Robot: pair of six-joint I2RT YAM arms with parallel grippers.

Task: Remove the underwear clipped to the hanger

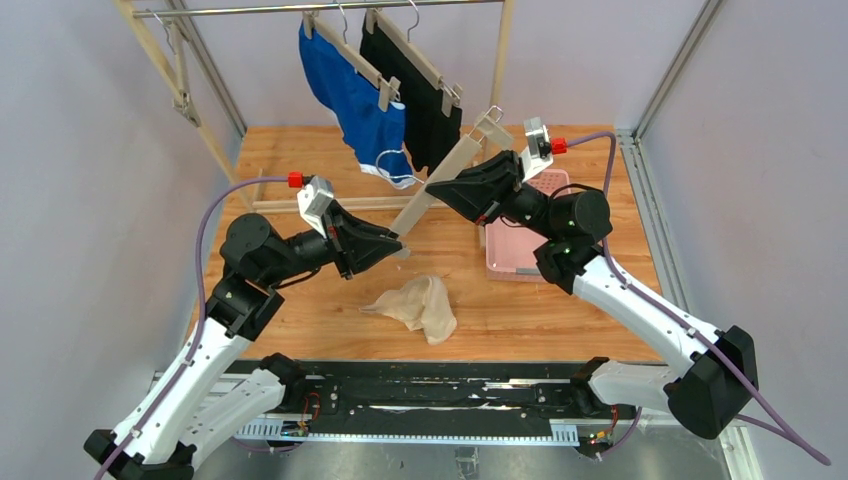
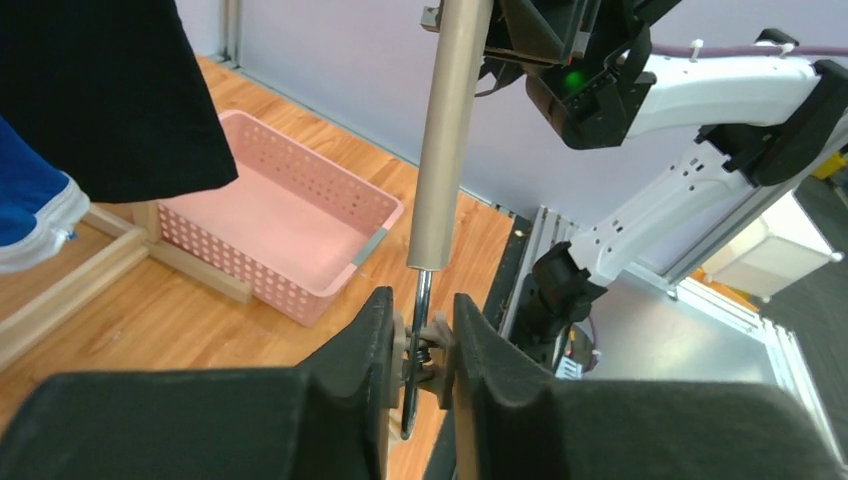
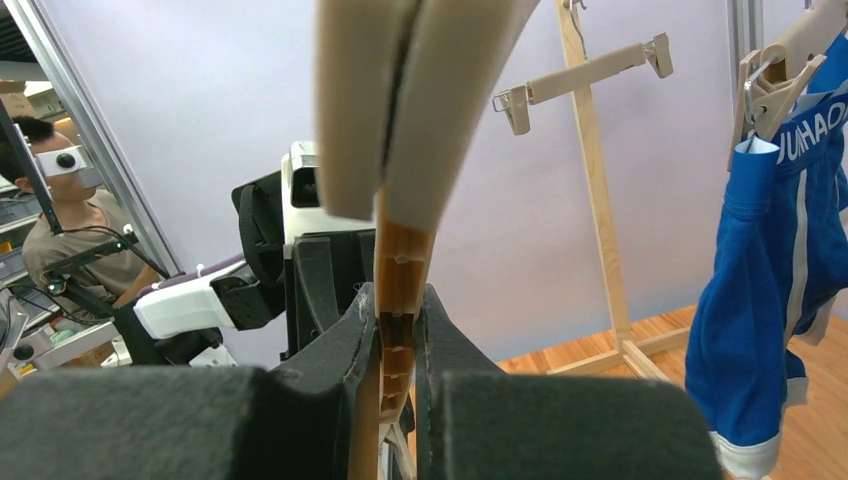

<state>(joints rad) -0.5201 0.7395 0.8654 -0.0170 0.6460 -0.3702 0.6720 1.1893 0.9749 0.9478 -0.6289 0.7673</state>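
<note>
Cream-beige cloth briefs (image 1: 415,305) are lying crumpled near left gripper (image 1: 395,243). Both it and right gripper (image 1: 435,187) are clamping bare wooden hanger (image 1: 418,208).

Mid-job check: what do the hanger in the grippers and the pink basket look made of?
The hanger: seemingly wood with a pale matte coat; bare brown wood shows in the right wrist view. The pink basket: likely moulded plastic, smooth, with perforated walls.

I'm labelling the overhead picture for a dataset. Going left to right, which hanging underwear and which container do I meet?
blue underwear → black underwear → pink basket
</note>
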